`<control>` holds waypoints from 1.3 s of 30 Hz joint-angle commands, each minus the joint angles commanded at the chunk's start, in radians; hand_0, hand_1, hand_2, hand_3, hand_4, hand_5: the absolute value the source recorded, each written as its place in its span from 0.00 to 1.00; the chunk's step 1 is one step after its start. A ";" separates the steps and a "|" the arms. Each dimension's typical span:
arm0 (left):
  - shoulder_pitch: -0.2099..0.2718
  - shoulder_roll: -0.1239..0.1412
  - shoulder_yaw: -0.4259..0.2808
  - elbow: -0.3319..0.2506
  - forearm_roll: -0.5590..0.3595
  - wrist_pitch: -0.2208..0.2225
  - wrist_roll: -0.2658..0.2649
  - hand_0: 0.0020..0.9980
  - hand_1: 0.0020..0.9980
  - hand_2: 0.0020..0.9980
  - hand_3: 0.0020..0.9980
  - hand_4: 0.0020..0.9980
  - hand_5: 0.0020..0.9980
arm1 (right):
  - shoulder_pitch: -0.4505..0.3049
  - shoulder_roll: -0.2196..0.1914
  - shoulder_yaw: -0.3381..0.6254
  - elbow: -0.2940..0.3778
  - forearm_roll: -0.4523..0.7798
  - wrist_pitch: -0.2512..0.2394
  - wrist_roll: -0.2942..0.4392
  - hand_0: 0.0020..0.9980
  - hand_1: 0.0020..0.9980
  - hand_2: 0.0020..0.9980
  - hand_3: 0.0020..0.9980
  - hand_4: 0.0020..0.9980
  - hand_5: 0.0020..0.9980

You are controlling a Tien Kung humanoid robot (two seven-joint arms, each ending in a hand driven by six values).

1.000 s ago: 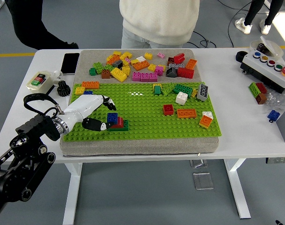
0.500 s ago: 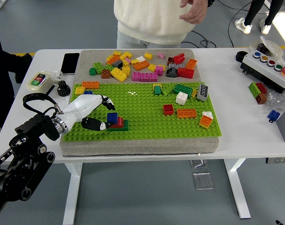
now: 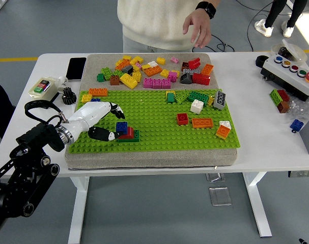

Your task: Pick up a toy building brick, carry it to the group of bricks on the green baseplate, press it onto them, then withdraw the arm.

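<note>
1. A black phone [image 3: 76,68] lay flat on the desk [image 3: 256,142], just beside the grey mat's [image 3: 144,158] far left corner.
2. A small box with red and green buttons [image 3: 42,87] sat near my left desk edge, with a black gear-like part [image 3: 68,95] beside it.
3. A white control box with coloured buttons [image 3: 292,74] stood at the far right.
4. A few stray bricks [image 3: 280,99] and a blue one [image 3: 296,125] lay on the desk near that box.
5. A person in a cream sweater [image 3: 159,23] stood across from me, one hand [image 3: 197,28] hanging above the mat's far edge.
</note>
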 joint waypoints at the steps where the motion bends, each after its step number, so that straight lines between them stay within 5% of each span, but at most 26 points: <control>1: 0.001 0.001 0.000 -0.003 0.000 0.001 -0.003 0.72 0.70 0.63 0.59 0.78 0.19 | 0.000 0.000 0.000 0.000 0.000 0.000 0.000 0.76 0.68 0.73 0.67 0.93 0.50; 17: 0.015 0.010 -0.008 -0.052 0.000 -0.012 -0.017 0.73 0.70 0.63 0.59 0.79 0.19 | -0.001 0.002 0.000 0.000 0.001 0.000 0.002 0.76 0.68 0.73 0.67 0.93 0.50; 18: 0.017 0.011 -0.010 -0.059 0.000 -0.013 -0.017 0.77 0.72 0.66 0.61 0.89 0.29 | -0.001 0.002 0.000 0.000 0.001 0.000 0.002 0.76 0.68 0.73 0.67 0.93 0.50; 23: 0.025 0.018 -0.019 -0.085 -0.015 -0.010 -0.021 0.77 0.72 0.66 0.61 0.89 0.29 | -0.002 0.002 0.000 0.000 -0.001 0.000 0.002 0.76 0.68 0.73 0.67 0.93 0.50; 24: 0.027 0.019 -0.020 -0.088 -0.020 -0.009 -0.022 0.82 0.77 0.75 0.64 1.00 0.46 | -0.003 0.002 0.000 0.000 -0.001 0.000 0.002 0.76 0.68 0.73 0.67 0.93 0.50; 29: 0.034 0.024 -0.031 -0.102 -0.038 -0.001 -0.028 0.82 0.77 0.75 0.64 1.00 0.46 | -0.002 0.003 -0.001 0.000 0.001 0.000 0.002 0.76 0.68 0.73 0.67 0.93 0.50; 30: 0.035 0.025 -0.033 -0.103 -0.040 0.001 -0.029 0.86 0.82 0.79 0.64 1.00 0.60 | -0.002 0.004 -0.001 0.000 0.001 0.000 0.002 0.76 0.68 0.73 0.67 0.93 0.50; 35: 0.044 0.030 -0.043 -0.104 -0.045 0.001 -0.035 0.86 0.82 0.79 0.64 1.00 0.60 | -0.001 0.004 -0.002 0.000 0.001 0.000 0.002 0.76 0.68 0.73 0.67 0.93 0.50; 36: 0.045 0.031 -0.045 -0.101 -0.045 0.000 -0.036 0.91 0.86 0.82 0.65 1.00 0.78 | -0.001 0.004 -0.002 0.000 0.001 0.000 0.001 0.76 0.68 0.73 0.67 0.93 0.50; 39: 0.048 0.032 -0.048 -0.095 -0.042 -0.001 -0.038 0.91 0.86 0.82 0.65 1.00 0.78 | -0.001 0.004 -0.002 0.000 0.001 0.000 0.001 0.76 0.68 0.73 0.67 0.93 0.50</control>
